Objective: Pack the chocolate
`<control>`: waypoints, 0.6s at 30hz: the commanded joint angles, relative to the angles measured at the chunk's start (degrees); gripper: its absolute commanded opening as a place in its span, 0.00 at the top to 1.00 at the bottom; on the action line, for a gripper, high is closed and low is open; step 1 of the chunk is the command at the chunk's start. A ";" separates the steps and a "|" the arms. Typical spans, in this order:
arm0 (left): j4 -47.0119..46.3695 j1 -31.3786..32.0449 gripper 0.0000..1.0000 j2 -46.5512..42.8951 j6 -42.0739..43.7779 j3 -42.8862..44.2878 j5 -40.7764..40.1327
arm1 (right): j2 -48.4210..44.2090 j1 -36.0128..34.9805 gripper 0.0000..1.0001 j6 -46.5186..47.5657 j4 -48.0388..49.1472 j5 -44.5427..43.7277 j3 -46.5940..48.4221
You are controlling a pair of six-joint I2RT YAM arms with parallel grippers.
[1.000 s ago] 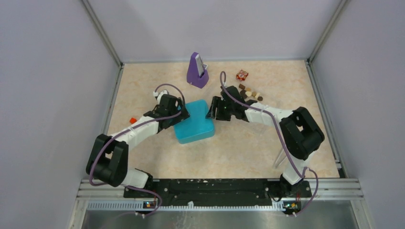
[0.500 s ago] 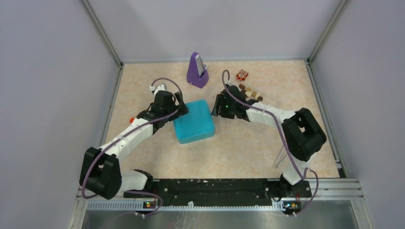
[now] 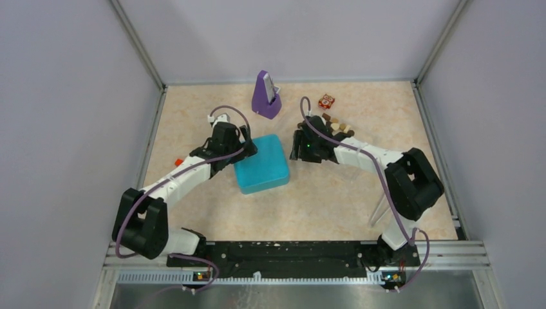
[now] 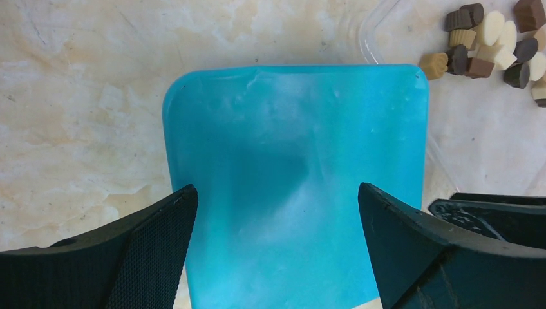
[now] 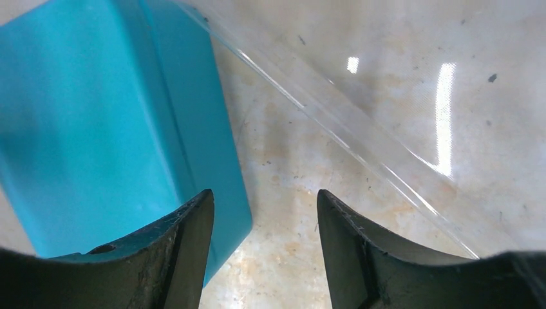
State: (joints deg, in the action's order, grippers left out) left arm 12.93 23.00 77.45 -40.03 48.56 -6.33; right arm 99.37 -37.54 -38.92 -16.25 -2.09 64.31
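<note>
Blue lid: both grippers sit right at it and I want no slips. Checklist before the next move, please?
1. Left gripper open, both fingers above the blue lid: ok.
2. Right gripper open at the lid's edge: ok.
3. Lid gripped by either arm: not ok, nothing closed on it.
4. Chocolate heaped clear of both grippers: ok.
5. Clear container lying fully under the lid: not ok, it reaches out past the lid's edge.

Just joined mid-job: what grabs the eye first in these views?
A turquoise rectangular plastic lid lies mid-table, flanked by the open left gripper and the open right gripper. A heap of small brown and cream chocolate pieces sits loose at the far right, with a purple wedge-shaped stand at far centre.
</note>
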 commanded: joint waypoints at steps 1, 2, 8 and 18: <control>-1.74 0.11 0.01 1.38 1.11 2.24 0.28 | -6.20 -1.97 0.41 2.41 -1.29 -2.59 6.53; -1.92 0.11 0.01 1.87 1.12 2.47 0.19 | -6.45 -2.46 0.41 3.04 -1.55 -2.55 7.75; -2.70 -0.26 0.01 4.81 1.29 4.06 -0.76 | -1.95 -4.29 0.55 6.54 -4.12 0.19 18.42; -1.19 -1.11 0.01 3.92 1.79 8.38 -1.29 | 10.75 -4.30 0.88 5.44 -4.98 1.81 29.22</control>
State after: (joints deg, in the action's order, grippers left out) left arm 12.10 22.37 82.67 -39.24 54.08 -6.46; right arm 104.36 -41.52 -33.58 -19.57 -1.13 90.24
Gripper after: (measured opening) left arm 0.987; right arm 0.125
